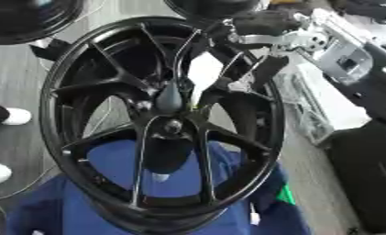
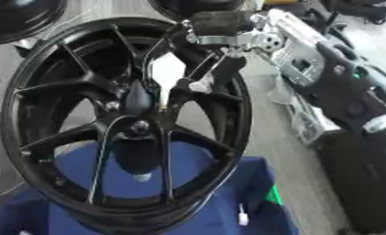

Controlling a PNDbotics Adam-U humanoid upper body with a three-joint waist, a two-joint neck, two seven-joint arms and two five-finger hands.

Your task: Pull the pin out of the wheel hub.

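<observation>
A black multi-spoke wheel [image 1: 75,87] stands tilted on a blue cloth [image 1: 59,206] and fills most of both views. At its hub [image 1: 173,126] a dark tapered pin [image 2: 138,98] sticks out just above the centre bore. My right arm reaches in from the upper right, silver at the wrist. My right hand [image 1: 256,69] stretches down across the spokes, and its dark fingers [image 2: 197,78] and thumb close in around a white six-sided piece beside the pin. No left hand shows in either view.
More black wheels lie at the top left [image 1: 27,20] and top centre [image 1: 208,9]. A silver rack [image 1: 304,110] and a black case [image 1: 368,174] stand on the right. A small green thing [image 1: 285,195] lies on the cloth. White shoes [image 1: 15,116] show at the left edge.
</observation>
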